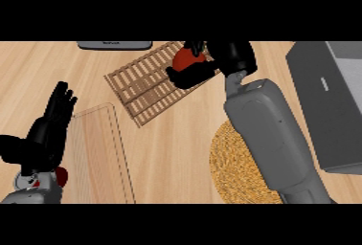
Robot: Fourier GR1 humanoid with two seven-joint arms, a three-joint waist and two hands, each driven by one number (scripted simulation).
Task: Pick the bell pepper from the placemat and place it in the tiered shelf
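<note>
A red bell pepper [185,59] shows at the far edge of a slatted wooden tiered shelf [145,91] that lies near the top middle of the head view. My right hand [205,64] is curled round the pepper, hiding most of it, with the grey forearm stretching up from the lower right. Under that forearm lies a round woven placemat [237,174]. My left hand [46,129] rests open at the left edge, fingers pointing up.
A dark grey box [332,100] fills the right side. A flat wooden board [102,153] lies at the lower left beside my left hand. A grey object [113,45] sits at the counter's far edge.
</note>
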